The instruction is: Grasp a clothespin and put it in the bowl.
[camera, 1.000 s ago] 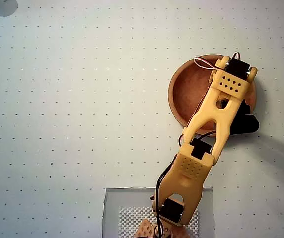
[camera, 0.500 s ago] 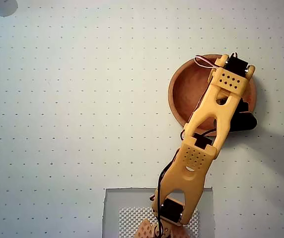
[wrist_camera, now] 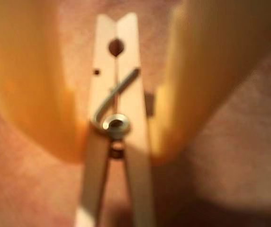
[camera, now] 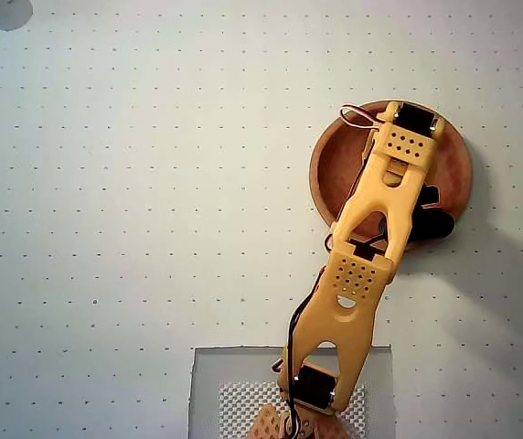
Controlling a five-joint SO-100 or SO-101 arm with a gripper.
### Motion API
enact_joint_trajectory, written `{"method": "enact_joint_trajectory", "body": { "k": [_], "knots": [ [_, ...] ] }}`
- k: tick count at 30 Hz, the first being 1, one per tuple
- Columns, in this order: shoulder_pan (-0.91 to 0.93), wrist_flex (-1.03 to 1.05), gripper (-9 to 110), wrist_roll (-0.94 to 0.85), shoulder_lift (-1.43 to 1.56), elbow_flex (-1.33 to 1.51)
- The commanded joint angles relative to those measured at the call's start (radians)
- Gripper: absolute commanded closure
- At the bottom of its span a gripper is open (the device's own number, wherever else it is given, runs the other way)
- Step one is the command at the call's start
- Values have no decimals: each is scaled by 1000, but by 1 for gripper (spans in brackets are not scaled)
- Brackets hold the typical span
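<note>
The clothespin [wrist_camera: 116,123] fills the middle of the wrist view, standing lengthwise between the two yellow fingers [wrist_camera: 36,85] of the claw [wrist_camera: 116,151], which is closed onto its sides near the metal coil; reddish-brown wood shows blurred behind it, so it hangs over the bowl [camera: 335,174], held and not yet released. In the overhead view the clothespin itself is hidden under the arm [camera: 362,265]. Compared with a second ago, the arm's far end has swung a little toward the left of the frame and further in over the bowl, from above its right half to above its middle, which I judge puts the pin in a fair place to be dropped. The bowl sits in the upper right of the dotted white worktop [camera: 152,183]; the arm's base stands on a grey mat [camera: 207,384] at the bottom edge. Nothing else lies near the bowl, and nothing seems to block the release.
</note>
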Motion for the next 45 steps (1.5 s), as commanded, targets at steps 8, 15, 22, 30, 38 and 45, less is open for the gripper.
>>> {"method": "enact_joint_trajectory", "body": {
  "k": [8,15,22,30,38,45],
  "knots": [
    [2,-2,90,-6,37,-61],
    [2,-2,91,-6,46,-61],
    [2,-2,91,-6,81,-55],
    [-3,-2,97,-8,238,-48],
    [-51,12,104,8,471,-15],
    [-189,0,105,98,808,273]
  ]
}}
